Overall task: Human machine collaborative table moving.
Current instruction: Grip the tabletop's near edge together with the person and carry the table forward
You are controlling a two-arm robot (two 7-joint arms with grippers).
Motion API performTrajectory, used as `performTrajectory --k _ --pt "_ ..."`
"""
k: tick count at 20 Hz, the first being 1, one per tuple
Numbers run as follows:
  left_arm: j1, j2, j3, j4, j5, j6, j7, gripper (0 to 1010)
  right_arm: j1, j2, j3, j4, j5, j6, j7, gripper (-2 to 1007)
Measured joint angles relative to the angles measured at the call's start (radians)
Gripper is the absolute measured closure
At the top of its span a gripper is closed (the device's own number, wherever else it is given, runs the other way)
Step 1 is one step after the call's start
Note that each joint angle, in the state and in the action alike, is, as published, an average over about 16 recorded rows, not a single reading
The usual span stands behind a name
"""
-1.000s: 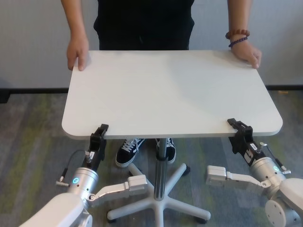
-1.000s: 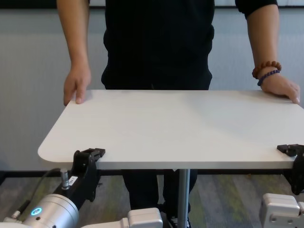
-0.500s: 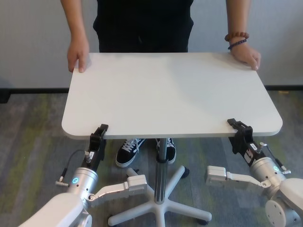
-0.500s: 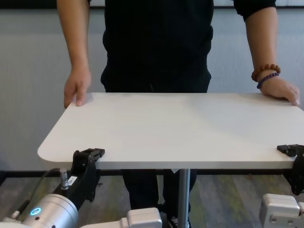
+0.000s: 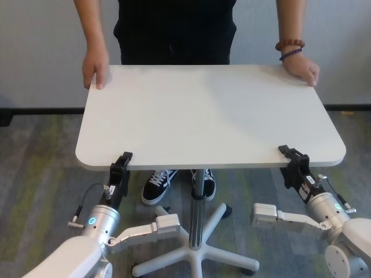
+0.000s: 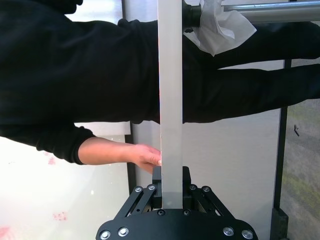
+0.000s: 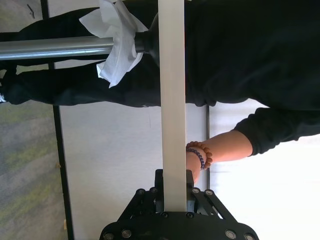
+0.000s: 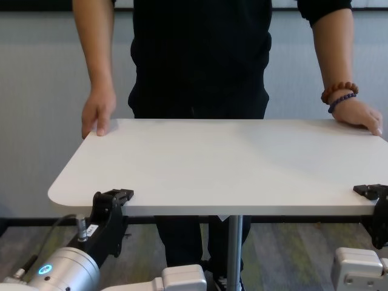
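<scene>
Table (image 5: 208, 113) stands between me and the human (image 5: 174, 29), whose hands rest on its far corners. I see my left gripper (image 5: 121, 167) and right gripper (image 5: 291, 159) each clamped on the near edge, toward the corners.
</scene>
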Motion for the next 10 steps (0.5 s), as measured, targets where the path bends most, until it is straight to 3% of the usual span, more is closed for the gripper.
performTrajectory --k 10 --pt "0.0 0.0 -0.001 -0.001 -0.001 -0.001 0.0 790 0.0 0.001 0.0 -0.001 -0.001 0.0 0.0 789"
